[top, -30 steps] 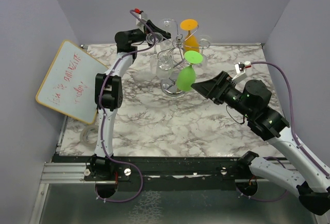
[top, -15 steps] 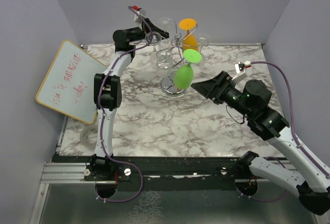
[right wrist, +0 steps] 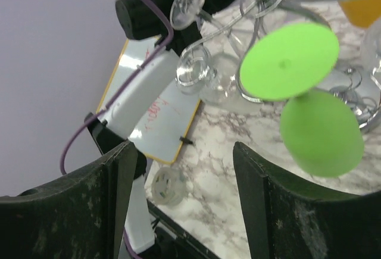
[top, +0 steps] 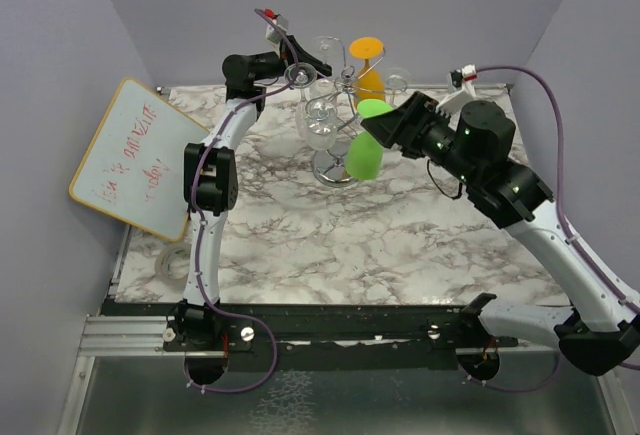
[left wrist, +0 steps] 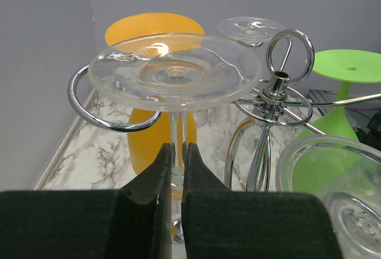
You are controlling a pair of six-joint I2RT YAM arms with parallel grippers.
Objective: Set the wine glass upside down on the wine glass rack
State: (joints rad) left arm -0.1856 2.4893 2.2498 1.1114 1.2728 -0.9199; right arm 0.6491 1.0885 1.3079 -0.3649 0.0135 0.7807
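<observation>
My left gripper [top: 296, 71] is shut on the stem of an upside-down clear wine glass [left wrist: 175, 71]. The stem runs down between the fingers [left wrist: 199, 181]. The glass's foot sits level just above a curled arm [left wrist: 95, 107] of the silver wine glass rack [top: 340, 83]. I cannot tell whether the foot rests on that arm. My right gripper [top: 383, 127] is open and empty, close beside a green glass [top: 363, 155] that hangs upside down on the rack. It also shows in the right wrist view [right wrist: 321, 133].
An orange glass [top: 369, 77] and other clear glasses [left wrist: 250, 28] hang on the rack, whose round base [top: 335, 168] stands on the marble table. A whiteboard [top: 135, 155] leans at the left wall. A tape roll [top: 172, 263] lies at the near left.
My right gripper has risen and moved back toward the rack, still open. My left gripper has stayed in place with the clear glass. The green glass swayed a little.
</observation>
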